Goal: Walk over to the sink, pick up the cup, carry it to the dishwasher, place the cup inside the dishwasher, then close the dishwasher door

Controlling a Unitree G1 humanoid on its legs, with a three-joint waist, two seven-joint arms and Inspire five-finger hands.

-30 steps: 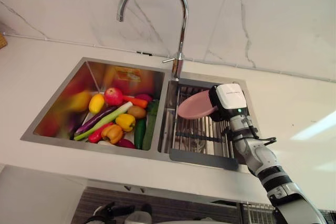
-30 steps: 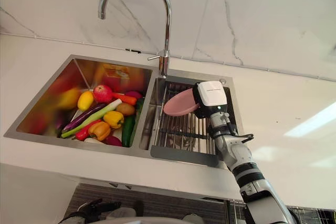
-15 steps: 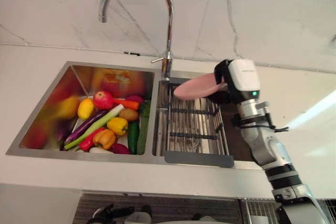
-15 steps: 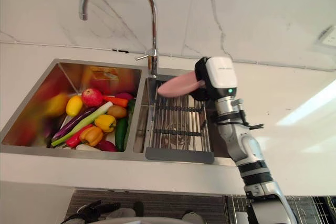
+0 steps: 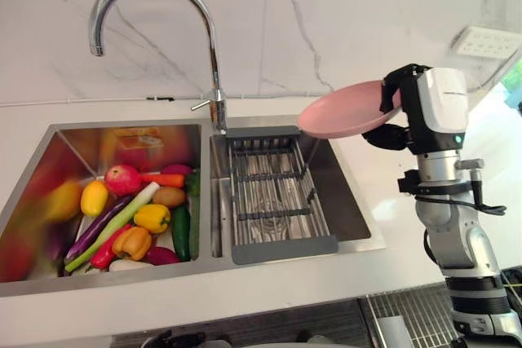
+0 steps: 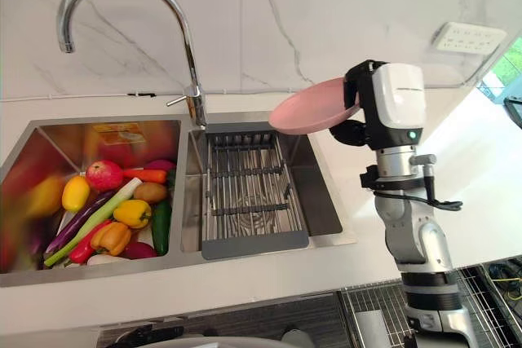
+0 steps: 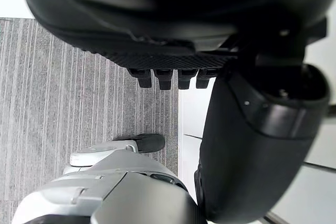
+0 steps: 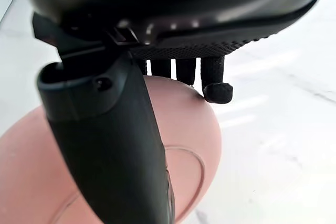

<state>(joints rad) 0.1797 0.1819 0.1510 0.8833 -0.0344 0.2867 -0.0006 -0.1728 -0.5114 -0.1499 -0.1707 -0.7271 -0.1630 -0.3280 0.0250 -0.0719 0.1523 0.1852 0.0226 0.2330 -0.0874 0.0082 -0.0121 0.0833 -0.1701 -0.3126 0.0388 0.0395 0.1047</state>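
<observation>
Left eye view: looking down on the white desk (image 5: 245, 297) and the double sink (image 5: 351, 209) sunk into it. Noting a tall curved faucet (image 5: 214, 63) rising behind the sink's divider, a grey drain rack (image 5: 273, 201) sitting in the sink's right basin, and a heap of toy vegetables (image 5: 134, 218) lying in the sink's left basin.

Finding no cup. Carrying instead a pink dish (image 5: 342, 116), lifted clear above the sink's right rim, near level, touching nothing but the right hand (image 8: 105, 145). Clamping it by the rim, with the thumb lying across the underside and the fingers (image 8: 217, 92) curling over the edge. Hanging the left hand (image 7: 252, 145) away from the sink over the grey floor (image 7: 79, 87), its fingers (image 7: 165, 80) straight and relaxed, holding nothing.

Judging the step as carrying toward the dishwasher: pickup done, placing and door-closing not yet done. For doing it well, probably:
- pinching firmly, guarding against slipping or swinging from such a rim grip on a wide, shallow dish
- holding the dish level while turning away from the sink
- clearing the faucet and the sink's right rim before lowering
- moving slowly, treating the dish as light and smooth
- saving the left hand for the door afterwards
</observation>
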